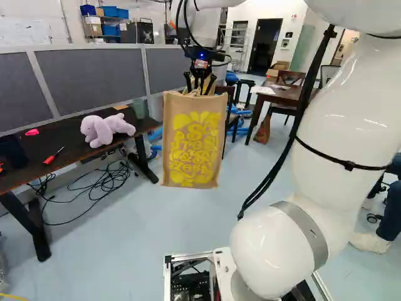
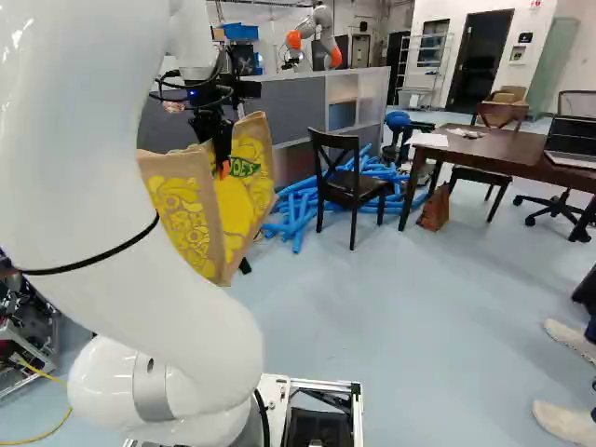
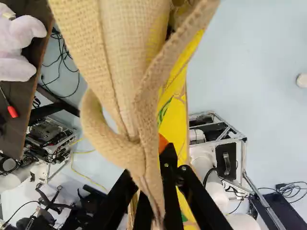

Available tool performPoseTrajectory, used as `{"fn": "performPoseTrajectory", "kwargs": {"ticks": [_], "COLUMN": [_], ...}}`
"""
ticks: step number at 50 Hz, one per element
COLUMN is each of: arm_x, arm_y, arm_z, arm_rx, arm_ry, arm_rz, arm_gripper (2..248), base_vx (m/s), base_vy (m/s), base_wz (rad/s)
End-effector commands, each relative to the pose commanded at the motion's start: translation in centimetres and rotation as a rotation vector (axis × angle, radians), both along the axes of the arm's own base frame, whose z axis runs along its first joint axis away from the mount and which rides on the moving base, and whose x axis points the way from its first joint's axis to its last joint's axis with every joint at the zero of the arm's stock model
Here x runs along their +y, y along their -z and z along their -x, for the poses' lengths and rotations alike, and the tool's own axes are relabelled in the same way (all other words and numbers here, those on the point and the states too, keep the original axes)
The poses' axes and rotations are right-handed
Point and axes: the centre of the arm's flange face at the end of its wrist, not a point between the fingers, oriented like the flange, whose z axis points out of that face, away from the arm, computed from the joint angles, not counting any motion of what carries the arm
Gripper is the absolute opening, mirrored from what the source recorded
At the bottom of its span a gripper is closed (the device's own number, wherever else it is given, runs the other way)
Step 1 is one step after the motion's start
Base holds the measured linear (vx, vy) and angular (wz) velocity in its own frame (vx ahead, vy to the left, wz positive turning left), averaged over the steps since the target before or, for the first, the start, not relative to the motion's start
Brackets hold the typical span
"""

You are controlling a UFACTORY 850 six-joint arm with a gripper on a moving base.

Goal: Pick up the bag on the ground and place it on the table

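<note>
My gripper [image 3: 146,167] is clamped on the bag [image 1: 194,144], with gathered cloth pinched between its two fingers in the wrist view. The bag hangs below the gripper ahead of the base, upright in the left base view, and I read its bottom edge as off the floor [image 1: 150,238]. On that reading, the pickup stage is complete and the placement stage is outstanding. In the left base view the bag hangs between two candidate surfaces: the near table [image 1: 66,149], carrying a plush toy [image 1: 105,130] and a screwdriver [image 1: 51,158], and the far table [image 2: 521,151], carrying papers, with a chair [image 2: 346,188] beside it. The bag rests on neither, and I cannot tell which one the task means. I judge the job to be about half done. Remaining operations: carry the bag over the chosen table, lower it until its base is supported, then release and withdraw. If the near table is the target, I must avoid dragging the bag's bottom against the edge or into the toy.
</note>
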Motion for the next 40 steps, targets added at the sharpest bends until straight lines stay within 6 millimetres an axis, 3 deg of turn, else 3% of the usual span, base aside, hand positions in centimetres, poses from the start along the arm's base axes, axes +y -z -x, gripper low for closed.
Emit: {"fn": "performPoseTrajectory", "kwargs": {"ticks": [40], "arm_x": [0.0], "arm_y": [0.0], "arm_z": [0.0], "arm_rx": [0.0], "arm_ry": [0.0], "arm_rz": [0.0], "arm_gripper": [22], "base_vx": [-0.001], "base_vy": [0.05], "base_wz": [0.242]}}
